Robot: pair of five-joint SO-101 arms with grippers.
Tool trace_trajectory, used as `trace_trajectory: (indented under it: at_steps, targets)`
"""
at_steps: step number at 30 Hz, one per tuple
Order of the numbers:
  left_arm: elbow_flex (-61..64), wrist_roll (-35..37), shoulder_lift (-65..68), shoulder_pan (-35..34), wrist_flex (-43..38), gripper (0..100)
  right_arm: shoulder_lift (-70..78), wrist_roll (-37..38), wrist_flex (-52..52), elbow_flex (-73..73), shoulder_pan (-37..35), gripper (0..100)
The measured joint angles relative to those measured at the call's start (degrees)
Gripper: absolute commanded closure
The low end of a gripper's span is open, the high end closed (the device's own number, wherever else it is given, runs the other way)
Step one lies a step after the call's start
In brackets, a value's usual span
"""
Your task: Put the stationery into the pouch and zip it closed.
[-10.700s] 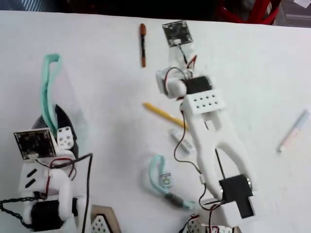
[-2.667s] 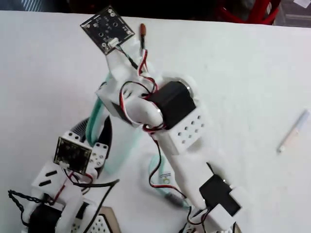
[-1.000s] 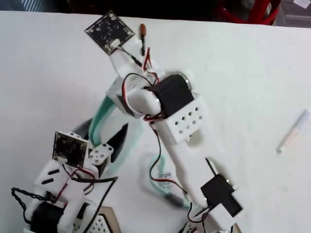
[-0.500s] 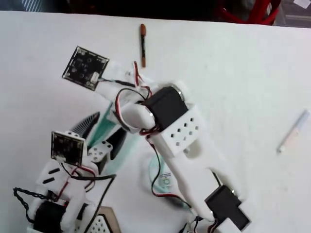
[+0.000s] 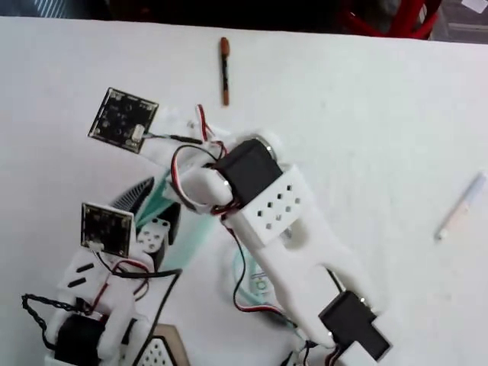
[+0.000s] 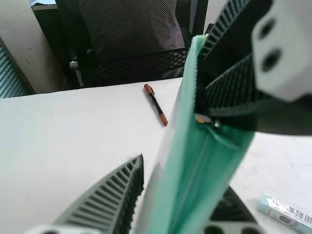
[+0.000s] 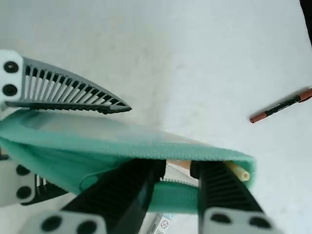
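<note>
The teal pouch (image 5: 194,229) (image 6: 195,161) (image 7: 97,136) stands on edge between the two arms at the table's left. My left gripper (image 5: 156,200) (image 6: 183,185) is shut on the pouch, one finger on each side. My right gripper (image 5: 169,177) (image 7: 178,170) (image 6: 204,105) is partly open at the pouch's top edge. A yellow pencil (image 7: 239,171) pokes out at the pouch's end. A brown pen (image 5: 224,70) (image 6: 156,105) (image 7: 282,106) lies at the table's far side. A pastel pen (image 5: 460,206) lies far right.
A small teal packet with a label (image 5: 259,282) (image 6: 282,214) lies beside the right arm's base. The right arm (image 5: 290,244) crosses the table's middle. A chair stands beyond the far edge (image 6: 136,44).
The pencil left the table and is in the pouch. Over the last second the right gripper slid along the pouch's top edge toward the left arm, and the pouch tilted.
</note>
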Motion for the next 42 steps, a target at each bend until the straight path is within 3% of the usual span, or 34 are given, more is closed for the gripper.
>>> trace_trajectory:
  at_steps: [6, 9, 12, 15, 23, 29, 35, 38, 42]
  targets:
    - [0.00, 0.00, 0.00, 0.00, 0.00, 87, -4.48, 0.00, 0.18, 0.35, -0.88, 67.0]
    - [0.00, 0.00, 0.00, 0.00, 0.00, 89, -7.12, 0.00, 0.35, 1.41, -1.93, 67.7]
    - [0.00, 0.00, 0.00, 0.00, 0.00, 99, -9.32, 0.00, 0.35, 1.93, -2.11, 68.7]
    - [0.00, 0.00, 0.00, 0.18, 0.00, 98, -11.16, -0.18, 0.35, 0.97, -2.11, 69.8]
    - [0.00, -0.09, -0.09, -1.93, -0.18, 98, -11.87, -9.23, 1.14, -4.84, 4.22, 74.1]
    - [0.00, -0.09, -0.18, -2.11, -0.18, 98, -10.90, -10.37, 0.88, -4.84, 4.84, 75.5]
    - [0.00, -0.09, -0.18, -2.11, -0.18, 98, -13.80, -18.81, -7.74, -4.84, 5.27, 75.5]
    - [0.00, -0.09, -0.18, -2.11, -0.18, 98, -18.64, -24.26, -10.46, -4.84, 8.09, 75.5]
    - [0.09, -0.09, 0.62, -2.11, -2.29, 98, -23.91, -25.85, -9.41, -4.84, 14.86, 75.5]
